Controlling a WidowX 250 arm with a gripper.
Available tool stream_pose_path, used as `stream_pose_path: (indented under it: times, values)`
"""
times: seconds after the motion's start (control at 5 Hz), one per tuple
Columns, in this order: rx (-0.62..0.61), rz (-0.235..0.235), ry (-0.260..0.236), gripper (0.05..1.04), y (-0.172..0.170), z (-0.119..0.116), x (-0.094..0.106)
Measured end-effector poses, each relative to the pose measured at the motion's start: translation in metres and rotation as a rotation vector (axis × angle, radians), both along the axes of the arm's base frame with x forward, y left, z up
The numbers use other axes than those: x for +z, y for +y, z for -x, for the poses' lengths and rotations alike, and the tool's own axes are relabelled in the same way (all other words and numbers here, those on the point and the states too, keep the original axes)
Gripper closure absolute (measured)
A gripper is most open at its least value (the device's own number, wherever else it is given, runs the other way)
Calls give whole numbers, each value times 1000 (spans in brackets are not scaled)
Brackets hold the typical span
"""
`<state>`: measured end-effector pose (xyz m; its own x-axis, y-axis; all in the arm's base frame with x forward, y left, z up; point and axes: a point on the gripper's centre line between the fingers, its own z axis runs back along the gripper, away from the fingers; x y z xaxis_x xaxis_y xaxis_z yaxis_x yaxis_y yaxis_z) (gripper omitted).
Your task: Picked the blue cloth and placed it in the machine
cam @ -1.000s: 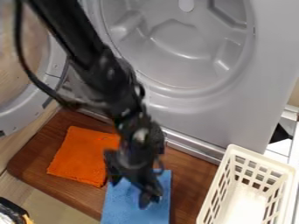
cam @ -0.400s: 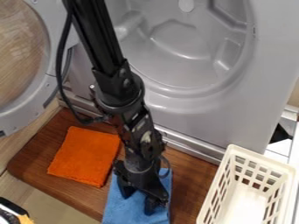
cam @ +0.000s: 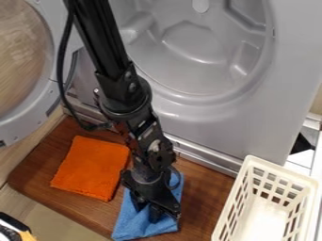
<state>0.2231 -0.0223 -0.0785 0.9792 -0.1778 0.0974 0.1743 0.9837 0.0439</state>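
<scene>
Blue cloth (cam: 135,226) lies at the near side of the wooden board (cam: 204,197), its lower left corner close to the board's near edge, outside the machine. The gripper (cam: 153,214) points down over the middle of the cloth, clenched on it, its fingertips close together and the fabric rumpled around them. In the near left corner of the view is part of a black, white and yellow object (cam: 14,230), too cut off to name. At the right, a cream plastic basket (cam: 282,170) with slotted sides stands beside the cloth, well apart from it, with brown wood showing through some of its slots. Farther back on the board, toward its rounded left corner, the orange cloth (cam: 91,167) lies flat, near the blue one on its left. The black arm (cam: 116,52) comes in from the top edge and slants down across the board's far edge, a dark cable (cam: 61,70) hanging in a loop along its left side. Behind the board stands the grey machine (cam: 290,80), its door (cam: 52,101) swung open to the left and its round, hollow opening (cam: 195,42) facing the board.
</scene>
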Motion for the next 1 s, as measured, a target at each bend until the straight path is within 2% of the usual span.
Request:
stream_pose_path:
  times: [0.2, 0.4, 0.8, 1.0]
  values:
    - [-15, -23, -25, 933, 0, 7, 27]
    - [-25, -34, -58, 987, -1, 9, 54]
    - [-5, -23, -129, 989, 2, 6, 94]
    - [10, -20, -202, 989, 4, -13, 127]
